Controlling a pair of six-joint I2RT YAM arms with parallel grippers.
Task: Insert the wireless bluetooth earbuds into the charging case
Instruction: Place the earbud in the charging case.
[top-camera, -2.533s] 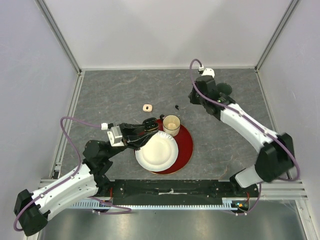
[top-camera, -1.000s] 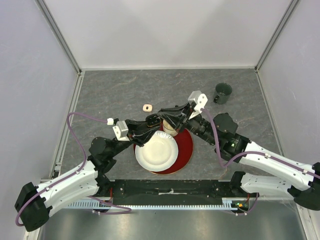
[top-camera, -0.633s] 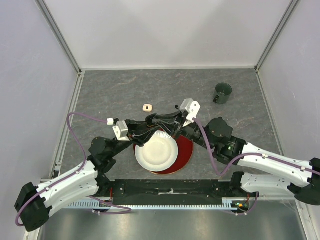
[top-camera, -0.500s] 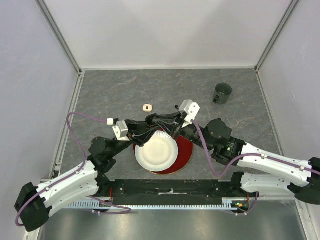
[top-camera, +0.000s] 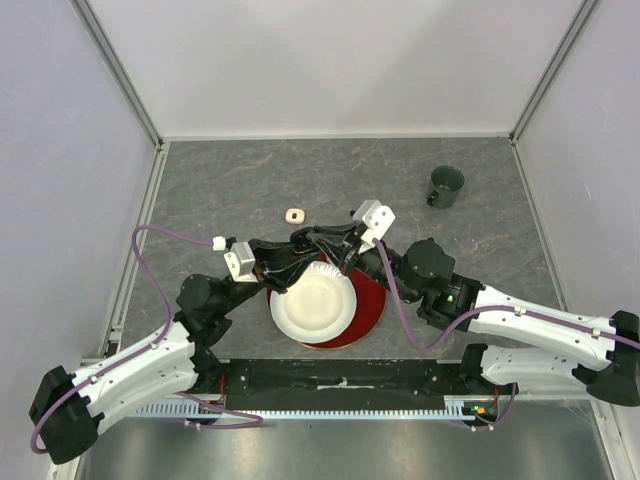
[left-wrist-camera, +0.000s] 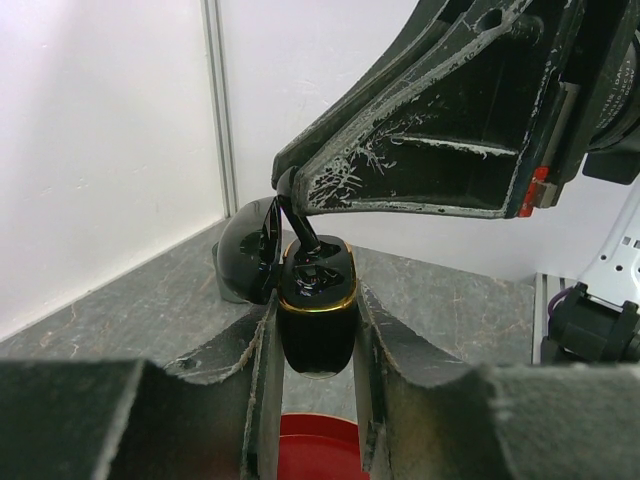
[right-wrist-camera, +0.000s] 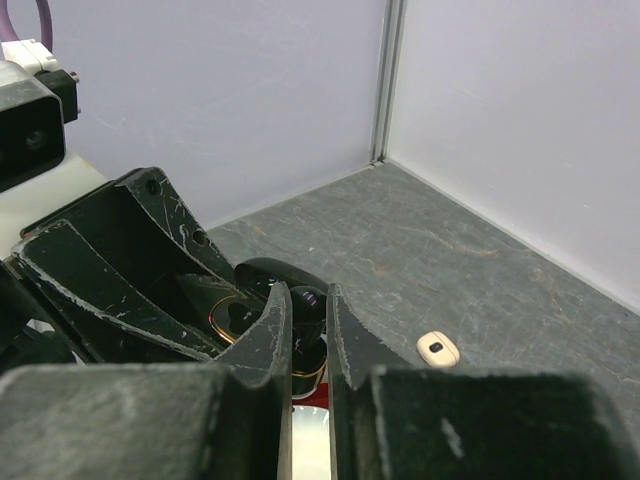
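Two hands meet above the far rim of the red plate. The left hand is clamped on the open black charging case. The right hand is pinched closed on a black earbud, whose tip reaches the case opening. Beyond the plate, on the tabletop, a small pale piece and a dark mug are well apart from both hands.

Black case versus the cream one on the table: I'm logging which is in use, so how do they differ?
The black case is glossy with a gold rim; the cream case is plain and pale. The black case is gripped in the left claw, lid open; the cream case lies free on the table, apparently shut. Both are small and rounded.
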